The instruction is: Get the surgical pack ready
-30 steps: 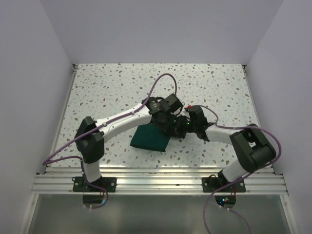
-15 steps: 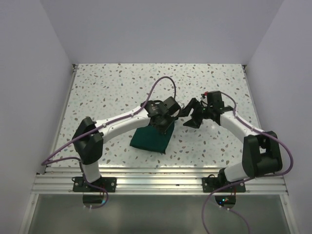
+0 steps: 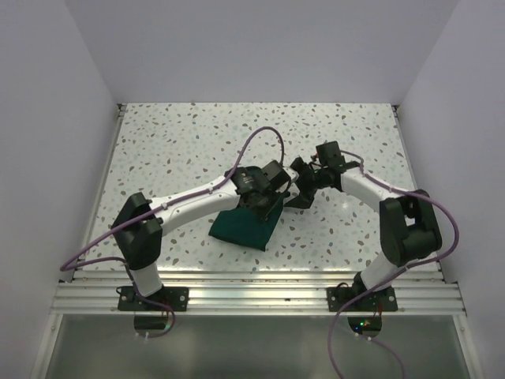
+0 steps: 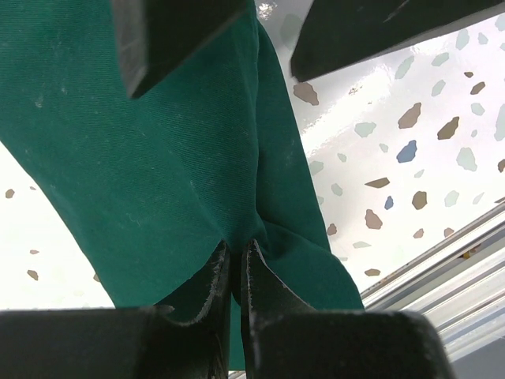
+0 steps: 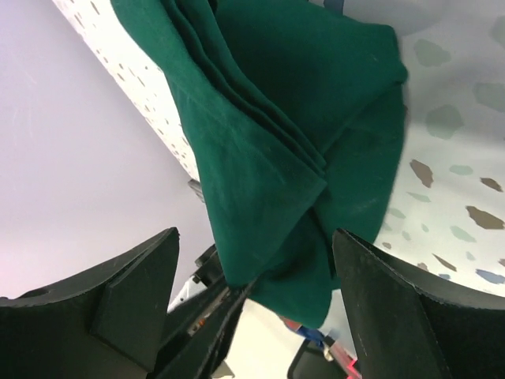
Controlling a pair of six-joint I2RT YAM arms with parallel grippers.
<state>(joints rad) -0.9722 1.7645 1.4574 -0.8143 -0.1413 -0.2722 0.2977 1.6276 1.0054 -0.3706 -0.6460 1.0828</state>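
The surgical pack shows as a folded dark green cloth bundle (image 3: 241, 227) on the speckled table, close to the near edge. My left gripper (image 3: 271, 207) is shut on its raised right corner; in the left wrist view the fingertips (image 4: 235, 251) pinch a fold of green cloth (image 4: 158, 174). Just right of that corner, my right gripper (image 3: 298, 193) is open. In the right wrist view its jaws stand wide apart (image 5: 256, 233) around the hanging corner of the cloth (image 5: 268, 126) without touching it. Whatever the cloth wraps is hidden.
The speckled tabletop (image 3: 181, 150) is boxed in by white walls at the left, back and right. An aluminium rail (image 3: 252, 296) carrying both arm bases runs along the near edge. Purple cables loop off each arm.
My right gripper has opened, let go of the cloth corner and drawn back to the right and up. The left gripper keeps its pinch and holds the corner at about the same height.
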